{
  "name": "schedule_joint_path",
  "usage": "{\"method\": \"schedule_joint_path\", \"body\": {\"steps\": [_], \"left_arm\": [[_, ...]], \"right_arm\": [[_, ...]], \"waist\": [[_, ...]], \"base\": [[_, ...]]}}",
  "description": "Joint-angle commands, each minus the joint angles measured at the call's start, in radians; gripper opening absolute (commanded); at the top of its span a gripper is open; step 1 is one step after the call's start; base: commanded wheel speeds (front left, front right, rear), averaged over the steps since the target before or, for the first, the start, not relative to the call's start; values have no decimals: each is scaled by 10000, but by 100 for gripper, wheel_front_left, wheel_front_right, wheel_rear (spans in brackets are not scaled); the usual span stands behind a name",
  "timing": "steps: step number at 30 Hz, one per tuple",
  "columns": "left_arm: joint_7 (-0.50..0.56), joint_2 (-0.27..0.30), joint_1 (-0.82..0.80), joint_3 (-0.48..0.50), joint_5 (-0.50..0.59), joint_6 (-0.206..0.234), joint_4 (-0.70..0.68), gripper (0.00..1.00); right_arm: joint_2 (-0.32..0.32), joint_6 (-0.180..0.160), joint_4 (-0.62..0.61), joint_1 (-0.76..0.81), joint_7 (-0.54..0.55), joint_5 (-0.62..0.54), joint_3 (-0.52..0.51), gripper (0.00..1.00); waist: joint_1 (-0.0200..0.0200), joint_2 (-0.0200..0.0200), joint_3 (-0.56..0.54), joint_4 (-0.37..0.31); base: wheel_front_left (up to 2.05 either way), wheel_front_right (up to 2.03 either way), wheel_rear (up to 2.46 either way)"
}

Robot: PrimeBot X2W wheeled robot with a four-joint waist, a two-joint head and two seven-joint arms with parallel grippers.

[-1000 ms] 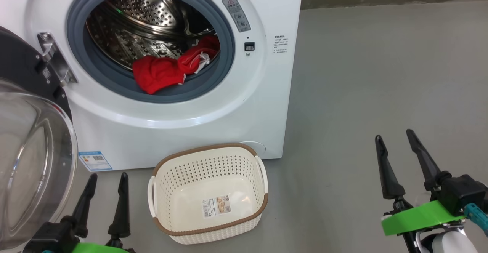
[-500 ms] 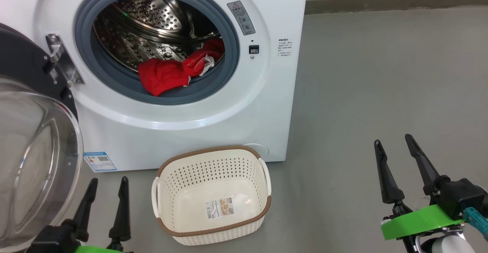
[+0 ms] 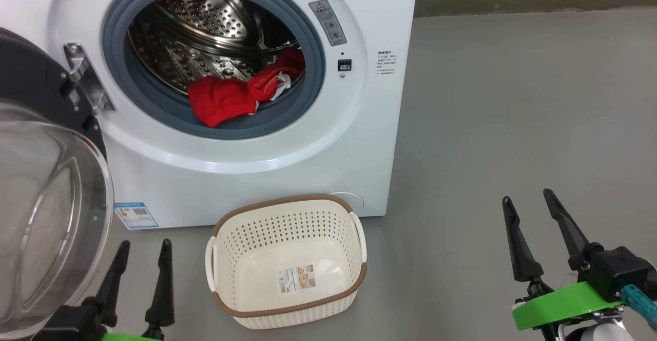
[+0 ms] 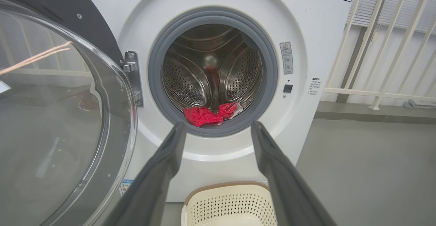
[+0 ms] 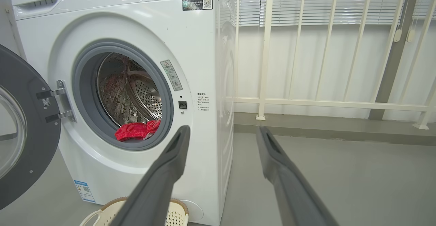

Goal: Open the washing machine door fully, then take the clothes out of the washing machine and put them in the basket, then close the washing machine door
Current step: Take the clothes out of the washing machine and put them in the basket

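**Door open, laundry waiting in the drum**

From my remote seat, the washing machine (image 3: 267, 171) stands on the grey floor (image 3: 513, 99) with its door (image 3: 28, 81) swung out on the hinge at the left edge of the opening, the clear glass bowl bulging toward the camera. The red clothes (image 3: 223, 99), with a scrap of white cloth showing, lie bunched at the lower front of the steel drum (image 3: 205, 17), and their edge spills onto the grey rubber seal (image 3: 149, 102). The basket (image 3: 287, 201) sits on the floor just in front of the machine's lower right corner, the sticker on its bottom in plain sight.

I have the left gripper (image 3: 145, 243) at the lower left, just beside the door's glass, its two dark fingers spread wide and holding nothing. The right gripper (image 3: 527, 197) hangs over bare floor well to the right of the machine and the basket, its fingers likewise parted wide and empty. Both point up toward the machine, apart from everything.
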Motion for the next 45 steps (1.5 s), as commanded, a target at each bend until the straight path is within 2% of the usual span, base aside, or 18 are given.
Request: {"method": "schedule_joint_path", "body": {"steps": [1, 22, 45], "left_arm": [[-49, 175, -225, 382, 97, 46, -232, 100], [-49, 112, -199, 373, -61, -49, -457, 100], [-49, 17, -364, 460, 172, -72, -182, 100]], "right_arm": [[-41, 63, -213, -185, -65, 126, 300, 100], [-73, 63, -87, -216, -65, 128, 328, 100], [-71, 63, 6, -229, -65, 172, 454, 100]], "waist": [[0, 0, 17, -5], [0, 0, 163, -80], [0, 0, 23, 66]], "base": [[64, -64, 0], [137, -137, 0], [8, -8, 0]]}}
